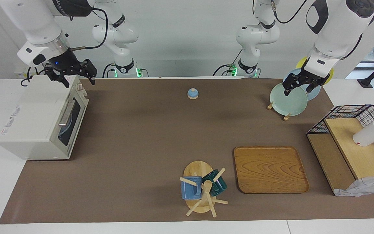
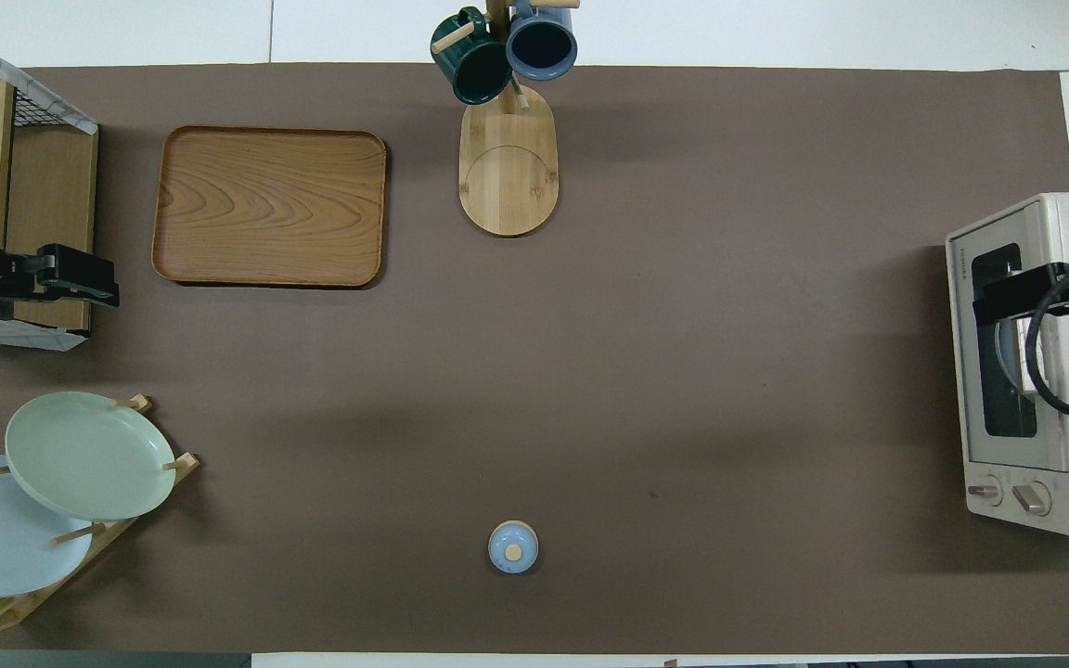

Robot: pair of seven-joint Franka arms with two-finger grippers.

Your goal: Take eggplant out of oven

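While both grippers (image 1: 71, 75) (image 1: 301, 87) hang spread, one oven (image 1: 41, 120) stands closed well away from two mugs (image 1: 192, 188).

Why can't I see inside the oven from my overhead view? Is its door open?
Observer: No. The facing view shows the oven door shut, with its bar handle up against the glass.
Operator: Is the right gripper grabbing the handle?
Observer: No. The right gripper is open, up by the oven's door, above the handle.
Operator: Is the left one by the shelf?
Observer: Yes. The left gripper hangs open above the table beside the shelf.
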